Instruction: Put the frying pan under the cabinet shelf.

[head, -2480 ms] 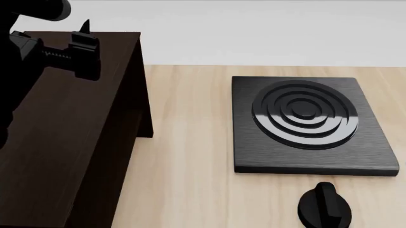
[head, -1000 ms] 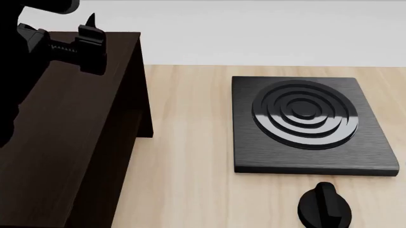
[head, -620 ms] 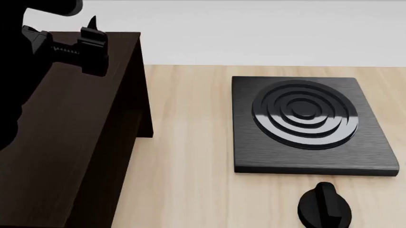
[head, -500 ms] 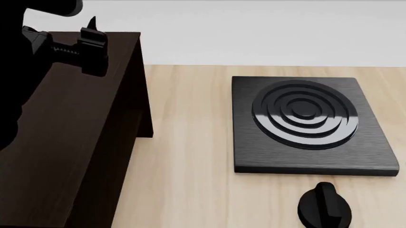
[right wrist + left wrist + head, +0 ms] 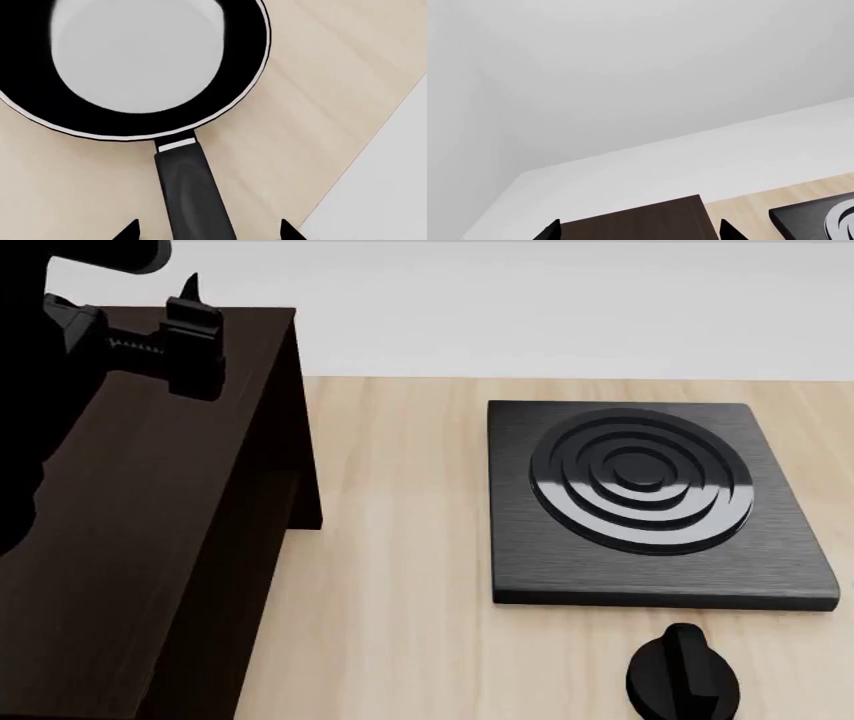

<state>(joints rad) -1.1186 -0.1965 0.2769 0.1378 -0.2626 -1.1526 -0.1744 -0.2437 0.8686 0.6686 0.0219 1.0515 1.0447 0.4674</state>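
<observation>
Your right gripper [image 5: 208, 231] hangs wide open over the pan [image 5: 133, 65], with one fingertip [image 5: 127, 231] on each side of the long black handle [image 5: 193, 195] and neither one touching it; the round part lies just ahead of the tips, flat on the light wood table [image 5: 320, 95]. Your left gripper [image 5: 134, 335] is up in the air over the far end of the cabinet [image 5: 147, 530], open wide and holding nothing. The burner [image 5: 654, 500] and the knob [image 5: 683, 675] sit well off to its right.
</observation>
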